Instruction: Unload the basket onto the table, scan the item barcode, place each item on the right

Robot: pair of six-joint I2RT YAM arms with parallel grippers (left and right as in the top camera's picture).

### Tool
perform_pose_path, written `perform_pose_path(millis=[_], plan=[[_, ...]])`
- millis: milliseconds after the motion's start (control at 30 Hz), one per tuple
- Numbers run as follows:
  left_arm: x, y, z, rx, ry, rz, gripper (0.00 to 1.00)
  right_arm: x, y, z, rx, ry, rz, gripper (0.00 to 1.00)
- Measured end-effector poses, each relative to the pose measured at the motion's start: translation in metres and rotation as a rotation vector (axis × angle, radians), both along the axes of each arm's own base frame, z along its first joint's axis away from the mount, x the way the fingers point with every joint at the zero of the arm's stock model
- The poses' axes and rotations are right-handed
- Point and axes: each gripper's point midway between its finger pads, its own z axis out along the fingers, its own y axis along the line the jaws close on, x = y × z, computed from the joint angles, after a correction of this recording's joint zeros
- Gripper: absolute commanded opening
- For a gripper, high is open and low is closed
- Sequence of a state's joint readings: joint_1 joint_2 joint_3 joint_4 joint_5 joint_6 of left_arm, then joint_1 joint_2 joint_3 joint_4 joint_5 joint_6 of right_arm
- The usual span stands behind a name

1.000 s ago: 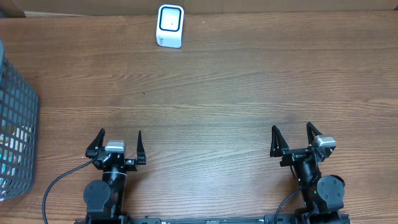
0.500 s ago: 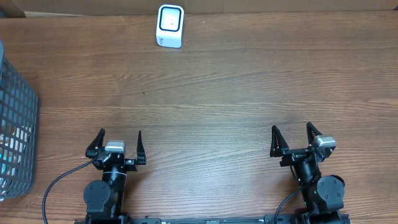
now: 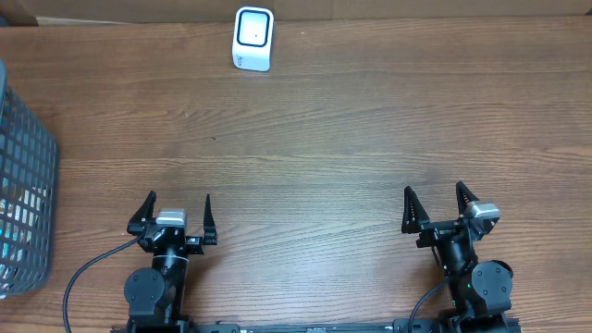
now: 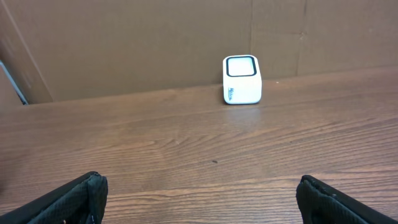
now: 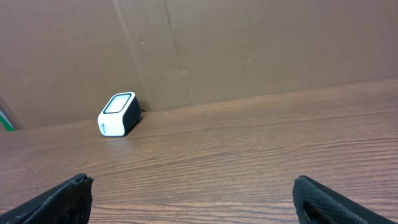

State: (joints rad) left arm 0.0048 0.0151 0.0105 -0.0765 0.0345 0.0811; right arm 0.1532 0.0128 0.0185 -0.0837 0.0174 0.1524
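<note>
At the far left edge of the table [image 3: 324,139] stands a grey mesh basket [image 3: 23,185]. Pale and teal contents [image 3: 26,205] show through its wall, and the item to be scanned is judged to lie among them, though no barcode can be made out. Next, the left gripper [image 3: 178,197] sits near the front edge, jaws spread wide with nothing between them. Further right, at the rear edge, the white scanner [image 3: 252,37] stands well apart from both arms. The right gripper [image 3: 434,188] is likewise wide and empty. Nothing has moved over the last second, so the task has not begun. The first step is judged to be a reach into the basket.
</note>
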Motion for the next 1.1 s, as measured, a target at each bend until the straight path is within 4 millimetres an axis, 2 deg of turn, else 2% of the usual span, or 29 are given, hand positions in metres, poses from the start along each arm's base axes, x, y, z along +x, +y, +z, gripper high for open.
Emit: perform_pose_path(millis=[900, 1000, 1100], plan=[[0.000, 0.000, 0.001, 0.000, 0.002, 0.001, 1.00, 0.000, 0.000, 0.000, 0.000, -0.001, 0.000, 1.00], [-0.001, 0.000, 0.009, 0.000, -0.010, 0.002, 1.00, 0.000, 0.000, 0.000, 0.000, 0.000, 0.000, 1.00], [-0.003, 0.000, 0.029, 0.000, -0.022, 0.002, 1.00, 0.000, 0.000, 0.000, 0.000, 0.000, 0.000, 1.00]])
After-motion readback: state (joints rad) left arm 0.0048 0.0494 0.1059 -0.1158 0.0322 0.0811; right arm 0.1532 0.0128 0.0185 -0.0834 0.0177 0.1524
